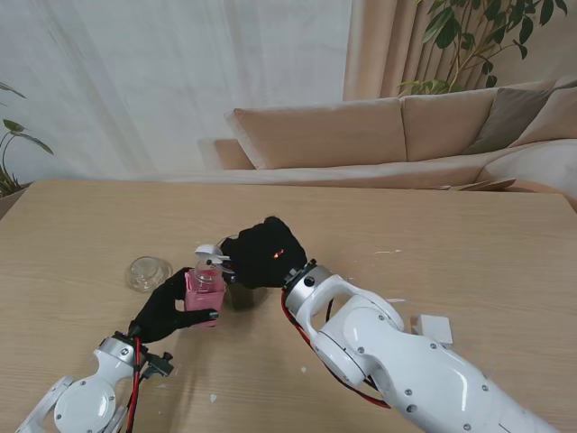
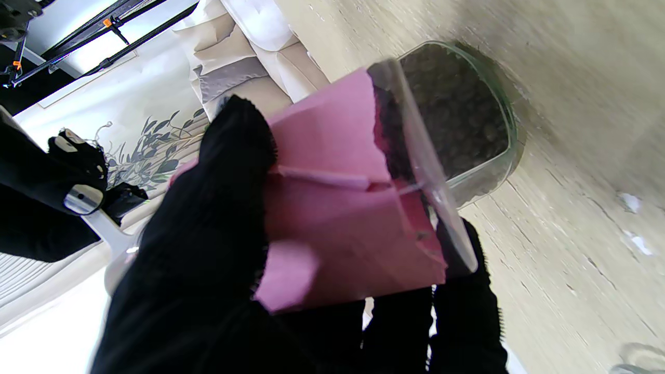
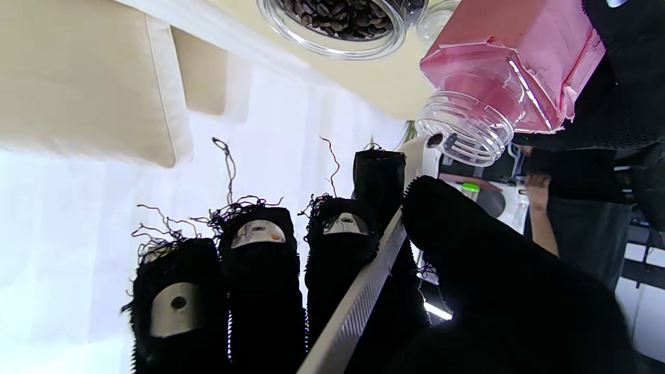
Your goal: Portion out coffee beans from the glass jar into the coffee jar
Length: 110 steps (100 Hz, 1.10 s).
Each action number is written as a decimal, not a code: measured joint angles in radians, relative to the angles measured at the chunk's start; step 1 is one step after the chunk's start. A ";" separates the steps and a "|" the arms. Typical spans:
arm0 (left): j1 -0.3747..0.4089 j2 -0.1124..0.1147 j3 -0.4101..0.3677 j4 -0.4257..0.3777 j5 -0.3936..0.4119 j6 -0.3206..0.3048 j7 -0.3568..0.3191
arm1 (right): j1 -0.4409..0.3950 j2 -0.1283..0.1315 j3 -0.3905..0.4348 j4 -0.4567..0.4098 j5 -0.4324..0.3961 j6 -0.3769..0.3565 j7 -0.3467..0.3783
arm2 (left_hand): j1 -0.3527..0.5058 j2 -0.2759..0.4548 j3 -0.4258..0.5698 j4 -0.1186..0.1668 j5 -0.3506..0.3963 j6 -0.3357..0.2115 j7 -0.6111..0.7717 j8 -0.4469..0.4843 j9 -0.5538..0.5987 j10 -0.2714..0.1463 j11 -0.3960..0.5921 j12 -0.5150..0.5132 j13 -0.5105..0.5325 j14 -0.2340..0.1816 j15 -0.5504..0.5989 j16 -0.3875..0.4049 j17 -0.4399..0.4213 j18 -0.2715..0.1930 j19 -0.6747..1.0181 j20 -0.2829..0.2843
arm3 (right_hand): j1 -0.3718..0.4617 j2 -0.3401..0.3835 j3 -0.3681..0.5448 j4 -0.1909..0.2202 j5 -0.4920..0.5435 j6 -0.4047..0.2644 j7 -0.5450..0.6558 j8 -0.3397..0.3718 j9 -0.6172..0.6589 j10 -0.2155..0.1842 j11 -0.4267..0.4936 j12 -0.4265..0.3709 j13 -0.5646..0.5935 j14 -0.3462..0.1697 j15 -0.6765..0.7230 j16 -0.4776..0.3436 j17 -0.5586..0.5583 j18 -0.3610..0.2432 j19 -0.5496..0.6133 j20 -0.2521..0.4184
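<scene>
Pink-wrapped coffee jar [image 1: 204, 290] is gripped in the left hand [image 1: 167, 311], lifted off the wooden table [image 1: 469, 253] and tilted. Right hand [image 1: 263, 253] pinches a white scoop [image 3: 363, 291], its tip at the jar's threaded mouth. Glass jar [image 2: 462, 114] of coffee beans [image 3: 337, 13] stands open on the table, just beside both hands. A clear lid [image 1: 149, 271] lies to the left.

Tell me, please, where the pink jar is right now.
In the stand view the pink jar is held off the table in the left hand, left of centre, beside the right hand, with the clear lid to its left.
</scene>
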 measured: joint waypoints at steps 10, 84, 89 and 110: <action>-0.001 0.000 0.000 0.000 0.000 0.000 0.000 | 0.000 0.001 -0.004 0.000 -0.009 -0.002 -0.005 | 0.000 0.000 0.000 0.000 0.000 0.000 0.000 0.000 0.000 0.000 0.000 0.000 0.000 0.000 0.000 0.000 0.000 0.000 0.000 0.000 | -0.010 0.000 0.000 0.000 0.000 -0.015 0.000 0.001 0.000 -0.006 0.000 0.000 0.000 -0.003 0.000 0.000 0.004 -0.006 0.000 0.000; 0.022 -0.003 -0.051 0.014 -0.012 -0.078 0.001 | 0.114 -0.008 0.003 0.147 0.156 0.048 0.075 | 0.000 0.000 0.000 0.000 0.000 0.000 0.000 0.000 0.000 0.000 0.000 0.000 0.000 0.000 0.000 0.000 0.000 0.000 0.000 0.000 | -0.010 0.000 0.000 0.000 0.000 -0.021 0.000 0.001 0.000 -0.010 0.000 0.000 0.023 -0.003 0.000 0.000 0.013 -0.008 0.000 -0.010; 0.024 -0.003 -0.056 0.015 -0.015 -0.087 0.001 | 0.137 -0.008 -0.011 0.172 0.168 0.049 0.080 | 0.000 0.000 0.000 0.000 0.000 0.000 0.000 0.000 0.000 0.000 0.000 0.000 0.000 0.000 0.000 0.000 0.000 0.000 0.000 0.000 | -0.010 0.000 0.000 0.000 0.000 -0.021 0.000 0.001 0.000 -0.010 0.000 0.000 0.023 -0.003 0.000 0.000 0.013 -0.008 0.000 -0.010; 0.027 -0.003 -0.069 0.025 -0.024 -0.103 0.003 | 0.215 -0.009 -0.077 0.248 0.210 0.048 0.096 | 0.000 0.000 0.000 0.000 0.000 0.000 0.000 0.000 0.000 0.000 0.000 0.000 0.000 0.000 0.000 0.000 0.000 0.000 0.000 0.000 | -0.010 0.000 0.000 0.000 0.000 -0.021 0.000 0.001 0.000 -0.010 0.000 0.000 0.023 -0.003 0.000 0.000 0.013 -0.008 0.000 -0.010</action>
